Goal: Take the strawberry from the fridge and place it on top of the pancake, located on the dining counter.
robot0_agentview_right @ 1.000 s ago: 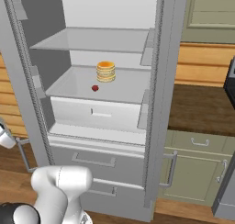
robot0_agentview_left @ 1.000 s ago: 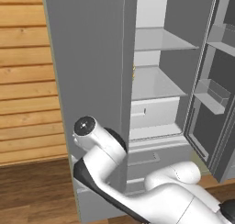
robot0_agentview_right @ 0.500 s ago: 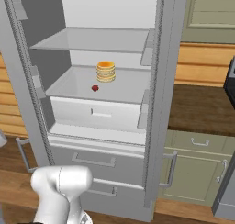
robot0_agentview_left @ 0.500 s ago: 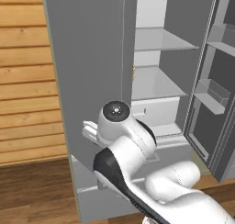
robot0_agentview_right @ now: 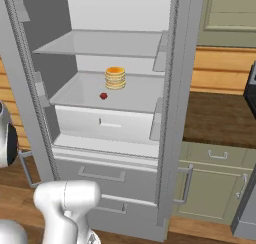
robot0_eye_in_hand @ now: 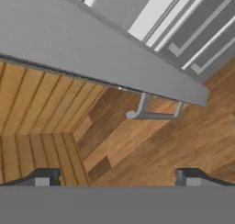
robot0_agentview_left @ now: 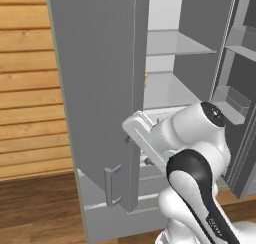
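The strawberry, tiny and dark red, lies on the middle white shelf of the open fridge. Just behind it stands an orange-topped pancake stack with no plate. The task's pancake and the dining counter are out of view. My gripper is open wide with nothing between its fingertips. It looks down past the bottom edge of the open left fridge door and its bar handle at the wooden floor. My white wrist is raised beside that door's edge, only slightly below and left of the strawberry's shelf.
The right fridge door stands open with bins in it. Below the shelf are a white drawer and two grey drawers. A dark worktop over sage-green cabinets lies right of the fridge. A wood-plank wall stands left.
In the left base view the arm has swung right, from beside the door's outer face to in front of the fridge opening. The strawberry and the stack have not moved.
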Robot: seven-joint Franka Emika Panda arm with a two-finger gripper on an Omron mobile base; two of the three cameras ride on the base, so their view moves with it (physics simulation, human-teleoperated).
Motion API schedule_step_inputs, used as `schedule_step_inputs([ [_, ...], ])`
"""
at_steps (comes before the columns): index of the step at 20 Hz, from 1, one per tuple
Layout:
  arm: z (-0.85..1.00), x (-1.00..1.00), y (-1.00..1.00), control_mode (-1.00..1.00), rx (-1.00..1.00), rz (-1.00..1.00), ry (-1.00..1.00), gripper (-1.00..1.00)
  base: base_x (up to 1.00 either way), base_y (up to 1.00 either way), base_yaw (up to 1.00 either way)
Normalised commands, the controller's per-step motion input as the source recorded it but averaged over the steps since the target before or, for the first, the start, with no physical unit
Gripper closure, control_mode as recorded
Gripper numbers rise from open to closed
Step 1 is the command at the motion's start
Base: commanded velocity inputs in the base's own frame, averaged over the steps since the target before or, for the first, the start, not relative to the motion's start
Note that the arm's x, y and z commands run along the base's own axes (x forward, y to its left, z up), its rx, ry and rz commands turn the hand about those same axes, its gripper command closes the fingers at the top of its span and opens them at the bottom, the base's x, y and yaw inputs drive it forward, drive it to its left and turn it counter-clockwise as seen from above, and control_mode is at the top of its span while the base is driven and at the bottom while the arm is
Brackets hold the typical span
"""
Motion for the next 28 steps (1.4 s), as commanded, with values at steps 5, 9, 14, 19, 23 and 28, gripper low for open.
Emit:
schedule_step_inputs([
  [5,0.66,0.05,-0.57,-1.00,0.59,0.04,0.00,-1.00,0.00,0.00,0.00],
  [9,0.48,0.30,-0.51,-1.00,0.40,0.01,0.00,-1.00,0.00,0.00,0.00],
  [14,0.09,0.33,-0.40,-1.00,0.29,-0.01,0.01,-1.00,0.00,0.00,0.00],
  [19,0.00,0.48,0.15,-1.00,0.09,0.01,0.02,-1.00,0.00,0.00,0.00],
  [23,0.00,0.57,0.44,-1.00,0.00,0.08,0.00,-1.00,0.00,0.00,0.00],
  [28,0.00,0.81,0.47,-1.00,0.00,0.11,0.00,-1.00,0.00,0.00,0.00],
])
